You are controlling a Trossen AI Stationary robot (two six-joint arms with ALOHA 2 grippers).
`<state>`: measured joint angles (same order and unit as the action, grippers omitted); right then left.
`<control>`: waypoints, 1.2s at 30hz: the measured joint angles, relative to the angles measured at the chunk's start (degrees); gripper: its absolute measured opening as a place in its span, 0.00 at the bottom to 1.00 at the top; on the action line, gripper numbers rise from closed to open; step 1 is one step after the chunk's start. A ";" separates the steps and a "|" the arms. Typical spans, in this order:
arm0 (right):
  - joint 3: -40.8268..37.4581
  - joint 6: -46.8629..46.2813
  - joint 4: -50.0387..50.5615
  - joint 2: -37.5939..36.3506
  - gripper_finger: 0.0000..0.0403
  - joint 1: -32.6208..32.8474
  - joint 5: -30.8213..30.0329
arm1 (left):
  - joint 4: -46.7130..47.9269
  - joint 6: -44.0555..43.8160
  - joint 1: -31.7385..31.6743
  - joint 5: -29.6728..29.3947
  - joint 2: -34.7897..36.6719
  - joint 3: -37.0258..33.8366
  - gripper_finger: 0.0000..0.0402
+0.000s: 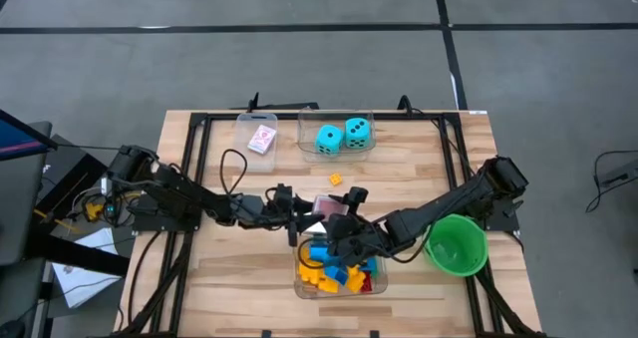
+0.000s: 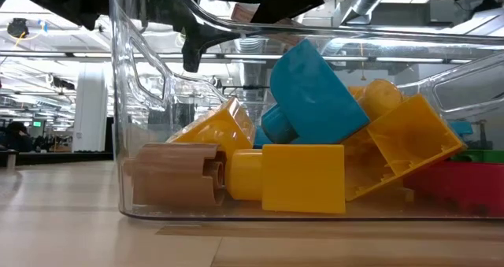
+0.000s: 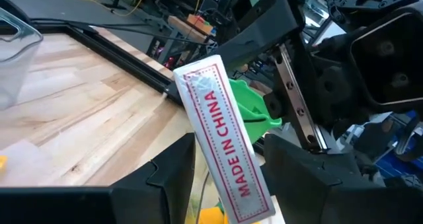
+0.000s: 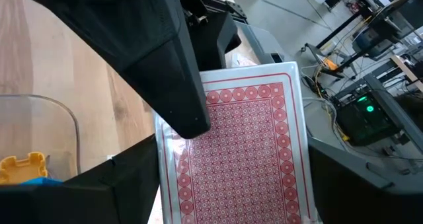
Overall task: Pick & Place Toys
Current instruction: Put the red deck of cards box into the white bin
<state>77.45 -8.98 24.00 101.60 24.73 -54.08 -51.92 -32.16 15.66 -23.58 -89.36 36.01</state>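
We saw the left pincer [image 3: 225,178] closing on a flat, glossy card pack [image 3: 221,141] (red lattice back); right pincer [image 4: 231,184] spread around it.

From my seat: card pack [image 4: 248,145] has a red circle-lattice back with white border, red lettering on its edge. Dice [image 1: 343,135] cyan with black dots. Bricks [image 2: 303,177] yellow, blue, red. Bowl [image 1: 457,244] bright green.

Your left gripper [image 1: 304,216] and right gripper [image 1: 339,221] meet mid-table, arms reaching inward; left fingers [image 3: 168,178] closing, right fingers [image 4: 132,184] spread wide.
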 joint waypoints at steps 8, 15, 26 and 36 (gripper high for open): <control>-0.04 -0.45 0.19 0.02 0.79 -0.06 -0.14 | 1.27 -0.88 0.00 -0.46 0.07 -0.02 0.24; -0.04 -1.32 -0.89 -0.03 0.88 0.80 0.22 | 2.71 0.64 0.06 0.10 0.09 -0.15 0.16; 3.90 -1.96 4.34 -0.11 0.93 2.76 -0.44 | 10.96 0.58 -1.75 -3.95 1.27 -0.22 0.16; 7.45 -11.52 18.20 -0.09 0.94 6.61 -8.22 | 36.31 3.44 -3.15 -18.65 14.27 -0.17 0.16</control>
<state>84.90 -20.50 42.20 101.51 31.34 -62.30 -15.61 -28.73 12.51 -42.24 -75.10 35.83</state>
